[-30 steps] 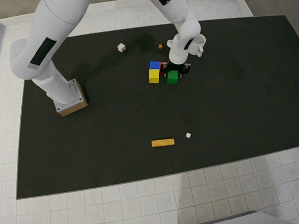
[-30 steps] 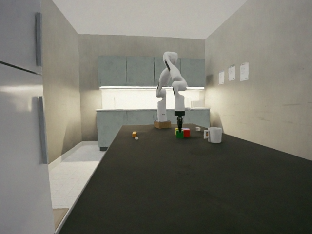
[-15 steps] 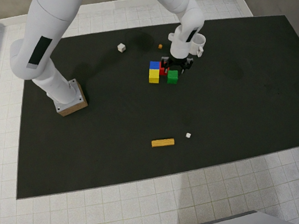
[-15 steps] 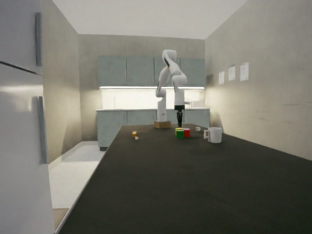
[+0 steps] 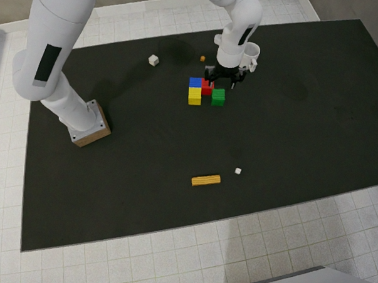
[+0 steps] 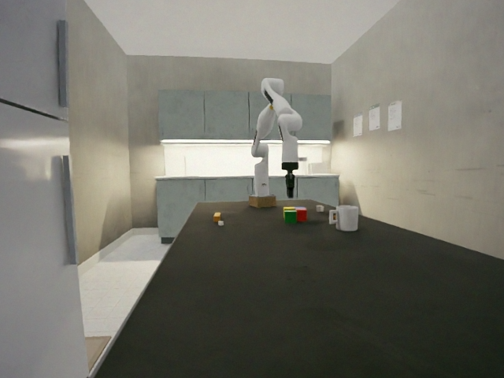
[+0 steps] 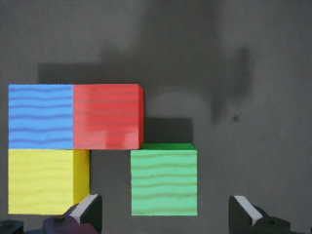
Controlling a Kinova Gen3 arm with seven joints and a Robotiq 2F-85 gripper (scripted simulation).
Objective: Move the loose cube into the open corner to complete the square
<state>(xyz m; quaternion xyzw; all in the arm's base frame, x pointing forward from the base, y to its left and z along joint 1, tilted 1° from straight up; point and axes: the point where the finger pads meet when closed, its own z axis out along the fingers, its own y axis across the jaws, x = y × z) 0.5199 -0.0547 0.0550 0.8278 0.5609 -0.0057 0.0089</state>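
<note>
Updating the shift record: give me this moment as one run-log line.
gripper: open, raised, empty | green cube: on table, gap to yellow cube, offset from red cube | blue cube: flush | square: not closed

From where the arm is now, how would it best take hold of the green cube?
From straight above, probably. The green cube sits flat, with a gap to the yellow cube. One finger fits in that gap and the other on the free opposite side, clamping its two upright side faces. The open gripper already straddles that axis, empty. Its face toward the red cube looks too close to grip.
</note>
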